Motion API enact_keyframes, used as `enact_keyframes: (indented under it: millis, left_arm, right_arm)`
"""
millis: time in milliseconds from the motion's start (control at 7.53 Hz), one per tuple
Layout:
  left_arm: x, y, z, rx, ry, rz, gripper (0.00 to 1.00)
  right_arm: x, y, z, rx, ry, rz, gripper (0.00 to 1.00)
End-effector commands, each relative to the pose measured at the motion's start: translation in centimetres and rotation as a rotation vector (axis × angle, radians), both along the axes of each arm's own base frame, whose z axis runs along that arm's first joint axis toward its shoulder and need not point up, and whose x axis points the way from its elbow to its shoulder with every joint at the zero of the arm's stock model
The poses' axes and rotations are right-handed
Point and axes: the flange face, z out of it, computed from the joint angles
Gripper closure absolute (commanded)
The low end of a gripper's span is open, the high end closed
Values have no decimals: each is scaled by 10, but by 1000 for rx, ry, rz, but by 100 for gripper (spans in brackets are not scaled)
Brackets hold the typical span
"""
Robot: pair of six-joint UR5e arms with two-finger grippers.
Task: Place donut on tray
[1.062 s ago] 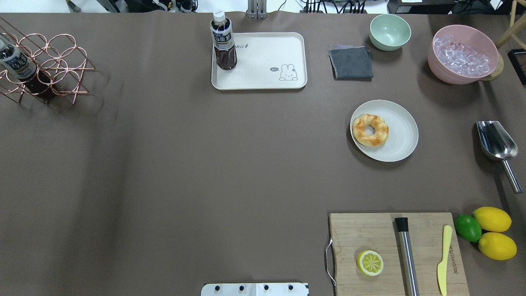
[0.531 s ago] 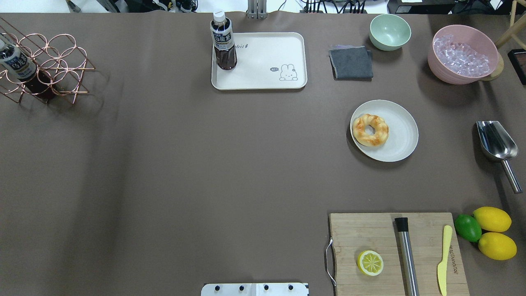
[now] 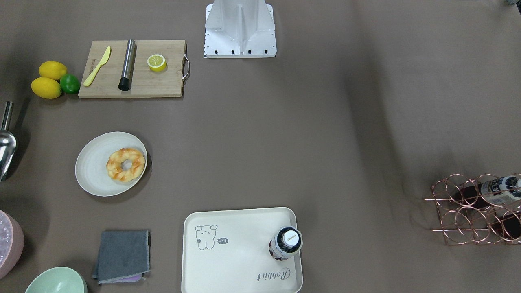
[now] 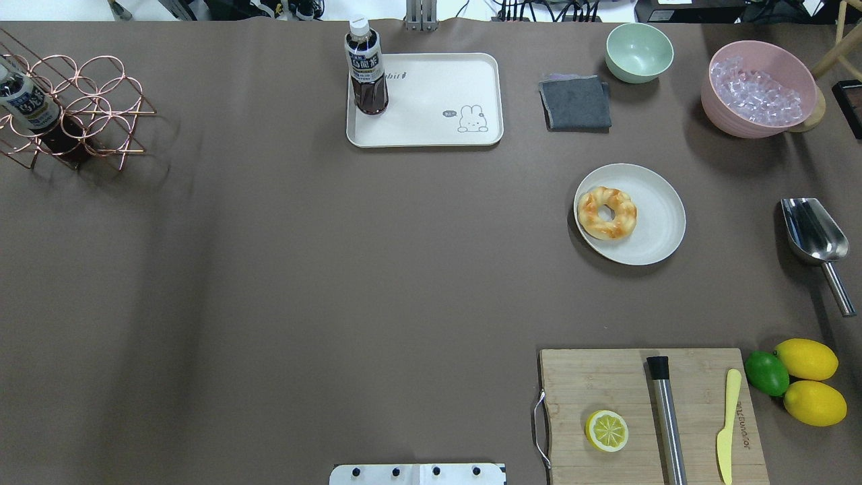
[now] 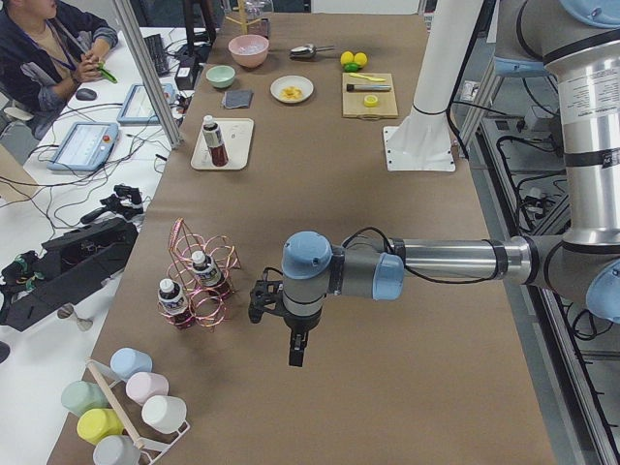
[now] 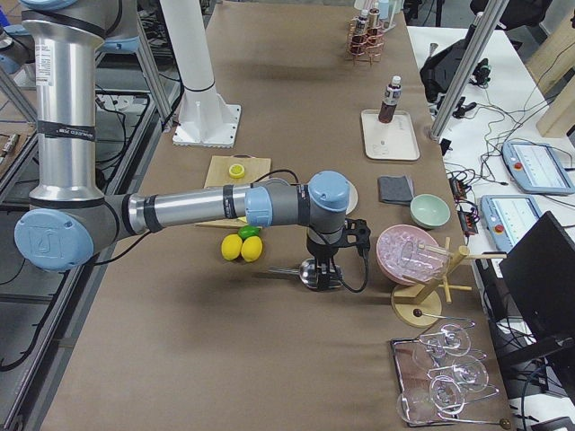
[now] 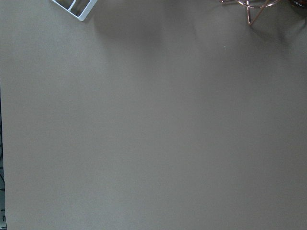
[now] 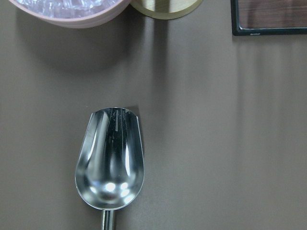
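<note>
Donut [image 4: 607, 213] lay flat on the round plate [image 4: 656, 222], on the half of the plate nearer the tray [image 4: 431, 101]. Not touched by either arm. Tray sat on the bench [image 4: 303, 269] beyond the plate and to the robot's left of it, well apart from it; a dark bottle [image 4: 366, 67] stood upright in the tray's corner farthest from the plate.

Right end effector [image 6: 325, 269] showed only in the side view from the robot's right. It pointed down over the steel scoop [image 8: 110, 160], which lay on the bench on the far side of the plate from the tray. Wrist camera looked straight down into the scoop's bowl, with the rim of the pink bowl [image 8: 72, 12] at the frame's top. Donut well apart from this end effector, with the bare half of the plate between them. Could not tell whether it was released or clenched.

Left end effector [image 5: 295, 356] showed only in the side view from the robot's left. It hung pointing down over bare bench just beside the copper rack [image 5: 199, 281], far from the plate and past the tray. Its state could not be told either.
</note>
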Motion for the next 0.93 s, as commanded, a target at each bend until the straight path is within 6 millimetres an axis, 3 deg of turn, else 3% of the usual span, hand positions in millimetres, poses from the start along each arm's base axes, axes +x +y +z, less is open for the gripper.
enact_keyframes:
  millis: [0,265,398,796]
  left_arm:
    - [0,0,0,0,0,0,2]
    - [0,0,0,0,0,0,2]
    - [0,2,1,-2,0,1,2]
    - [0,2,2,-1,0,2,2]
  right_arm:
    - [-23,-5,-10,20,-5,-46,0]
    - [-45,-13,-31,8,-11,-27,0]
    - [-72,-27,-49,-15,-18,-9,0]
    - [-185,-65,-142,81,-64,-114,0]
